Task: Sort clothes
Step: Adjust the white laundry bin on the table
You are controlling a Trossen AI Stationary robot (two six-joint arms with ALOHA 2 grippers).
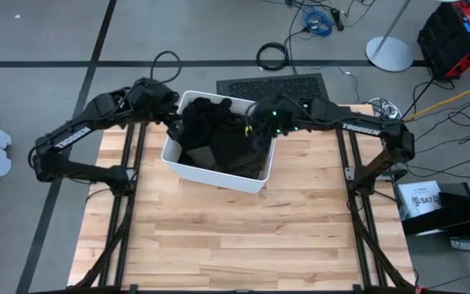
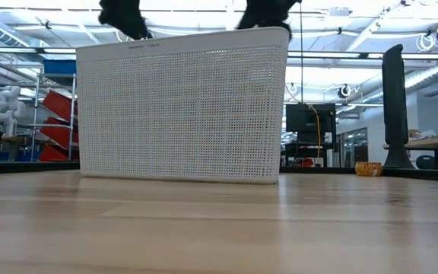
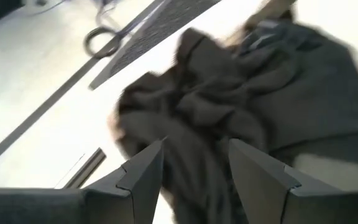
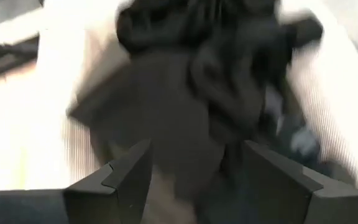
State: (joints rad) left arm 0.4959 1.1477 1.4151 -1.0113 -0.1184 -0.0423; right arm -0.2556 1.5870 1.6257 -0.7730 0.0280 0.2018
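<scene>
The left gripper [image 1: 172, 114] hangs over the left end of the bin [image 1: 188, 167], which sits near the table's [image 1: 243, 237] far edge. Its jaws are spread, with nothing between them; its wrist view looks down past the fingers [image 3: 143, 171] onto crumpled dark cloth. The clothes [image 1: 219, 135] lie heaped inside the bin, a dark tangle in which I cannot tell single garments or colours apart. The right gripper [image 1: 255, 124] hangs over the bin's far right corner, its jaws also spread and empty, above the same heap. Seen from the low view, the bin's mesh wall hides the contents, and only dark shapes show above its rim. The sorting looks barely begun: no garment lies on the bare table, and the whole pile is left to take out.
</scene>
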